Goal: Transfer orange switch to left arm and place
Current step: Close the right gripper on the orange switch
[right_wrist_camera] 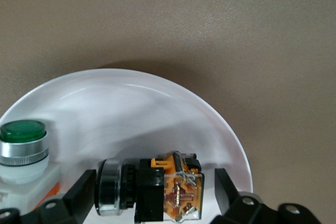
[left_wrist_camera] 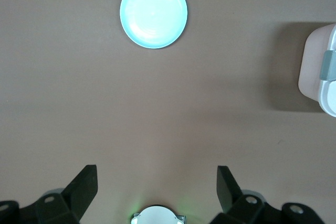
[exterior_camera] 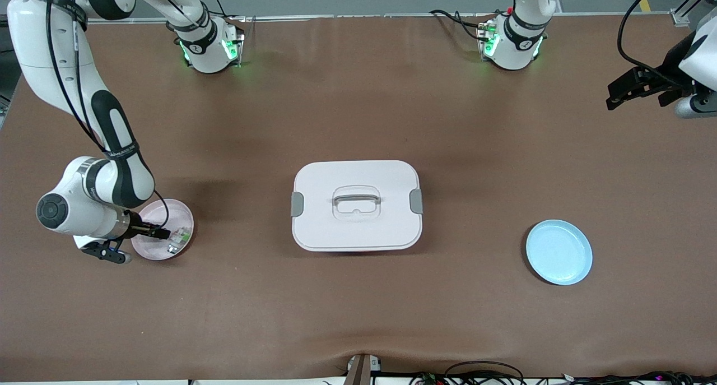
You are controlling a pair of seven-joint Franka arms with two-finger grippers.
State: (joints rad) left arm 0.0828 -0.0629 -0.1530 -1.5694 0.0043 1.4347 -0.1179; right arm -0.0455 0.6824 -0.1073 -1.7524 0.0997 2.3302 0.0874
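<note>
— Where's the orange switch point(right_wrist_camera: 149, 190)?

— Lying on its side in the pink plate point(exterior_camera: 182, 214). Take the box point(exterior_camera: 336, 172) as the middle of a clock seen from the front camera, and the plate sits at about nine o'clock, toward the right arm's end of the table point(exterior_camera: 358, 110).

— Anything else in that plate?

— A small white part with a green button point(right_wrist_camera: 22, 145), just beside the switch's round end.

— And the right gripper point(right_wrist_camera: 155, 174)?

— Down in the plate, with one finger on each side of the switch. The jaws are parted a little wider than the switch, and a sliver of plate shows on each side. It has hold of nothing.

— The left gripper point(left_wrist_camera: 157, 169)?

— Up in the air at about two o'clock from the box, over bare table at the left arm's end. Its fingers are spread wide with nothing between them, and the arm waits there.

— What else is on the table?

— A blue plate point(exterior_camera: 559, 252) lies between three and four o'clock from the box, well apart from it. The box has its lid on and its grey handle lying flat.
</note>
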